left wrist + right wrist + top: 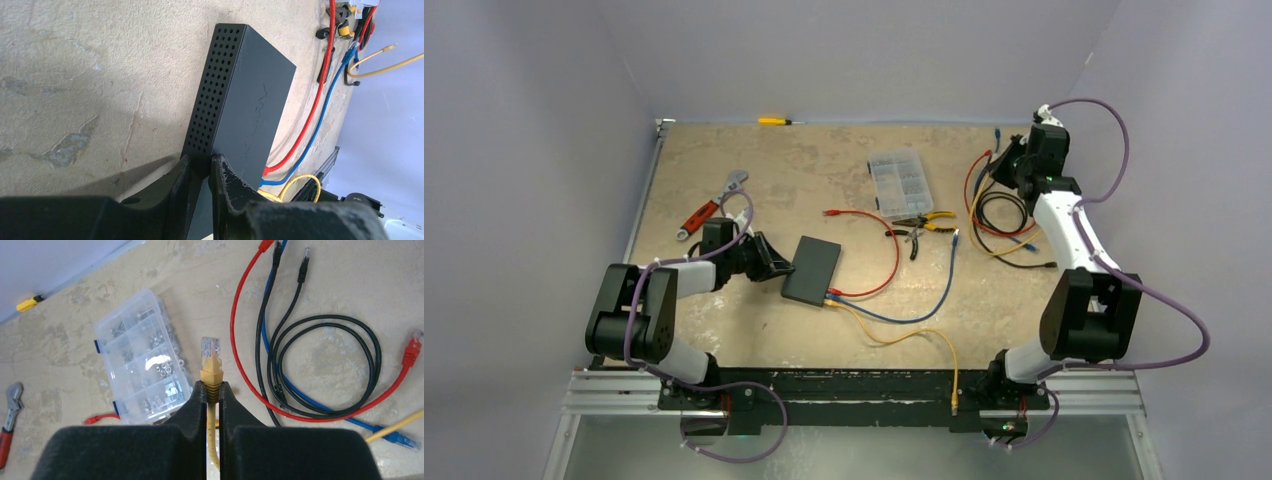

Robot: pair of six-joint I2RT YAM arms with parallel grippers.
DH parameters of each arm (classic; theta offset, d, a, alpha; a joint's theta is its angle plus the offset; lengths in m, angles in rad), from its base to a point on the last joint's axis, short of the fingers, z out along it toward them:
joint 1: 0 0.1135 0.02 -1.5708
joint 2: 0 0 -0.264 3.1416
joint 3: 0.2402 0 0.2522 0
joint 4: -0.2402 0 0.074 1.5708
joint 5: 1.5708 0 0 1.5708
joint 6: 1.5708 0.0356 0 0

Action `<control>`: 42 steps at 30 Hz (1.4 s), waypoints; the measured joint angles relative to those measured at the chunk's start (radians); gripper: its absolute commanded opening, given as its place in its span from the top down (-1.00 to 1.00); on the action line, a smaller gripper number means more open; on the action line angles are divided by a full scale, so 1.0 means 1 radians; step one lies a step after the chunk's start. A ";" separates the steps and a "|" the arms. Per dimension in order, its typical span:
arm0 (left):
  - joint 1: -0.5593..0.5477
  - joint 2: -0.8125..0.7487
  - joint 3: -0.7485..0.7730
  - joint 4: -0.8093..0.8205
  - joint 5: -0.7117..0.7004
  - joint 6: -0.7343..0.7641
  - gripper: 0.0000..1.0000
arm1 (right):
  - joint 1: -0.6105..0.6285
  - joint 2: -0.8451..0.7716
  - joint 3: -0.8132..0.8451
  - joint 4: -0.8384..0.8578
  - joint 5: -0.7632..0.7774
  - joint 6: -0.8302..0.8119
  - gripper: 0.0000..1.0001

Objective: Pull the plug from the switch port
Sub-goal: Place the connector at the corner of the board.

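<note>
The matte-black switch [812, 270] lies flat at mid-table. Red [864, 293], blue [894, 318] and yellow [904, 338] cables run from the near end of its right long edge. My left gripper [774, 265] is shut on the switch's left edge; in the left wrist view the fingers [220, 172] clamp the perforated side of the switch [250, 100], with the three plugs [265, 175] beside them. My right gripper [1009, 165] is raised at the far right, away from the switch. In the right wrist view it [212, 387] is shut on the boot of a free yellow plug [210, 357].
A clear compartment organiser [901, 185] and pliers [921, 228] lie behind the switch. A tangle of black, red, blue and yellow cables [1004, 215] lies at the right. A red-handled wrench [712, 208] is at the left, a yellow screwdriver [776, 121] at the back edge.
</note>
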 measured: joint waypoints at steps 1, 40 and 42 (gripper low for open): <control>0.000 0.002 0.000 0.001 0.001 0.000 0.73 | -0.002 0.012 0.007 0.005 -0.007 0.005 1.00; 0.000 0.037 0.007 0.050 0.036 -0.001 0.75 | -0.116 0.491 0.306 0.117 -0.168 0.106 1.00; 0.000 0.037 0.007 0.050 0.035 -0.001 0.75 | -0.128 0.509 0.319 0.119 -0.183 0.114 1.00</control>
